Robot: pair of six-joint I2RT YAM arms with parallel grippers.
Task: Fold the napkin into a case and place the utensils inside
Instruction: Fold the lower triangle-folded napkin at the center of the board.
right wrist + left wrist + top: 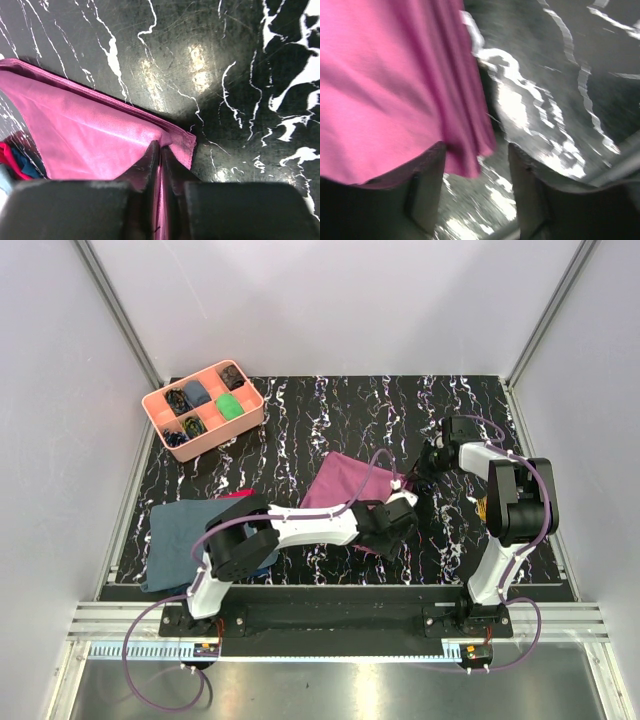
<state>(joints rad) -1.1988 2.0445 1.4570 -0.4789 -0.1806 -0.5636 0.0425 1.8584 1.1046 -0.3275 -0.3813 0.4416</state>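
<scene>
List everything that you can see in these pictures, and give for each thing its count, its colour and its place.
napkin: one, plum-purple, middle of the table
blue cloth: one, slate-blue, near left, partly under the left arm
red cloth: one, small, red, at the blue cloth's far edge
tray: one, pink, far left corner
small items: several, mostly dark, one green, in the tray's compartments
utensils: count unclear, golden-orange, mostly hidden by the right arm
table: one, black with white veins
left gripper: open, at the napkin's edge
right gripper: shut on a napkin corner
</scene>
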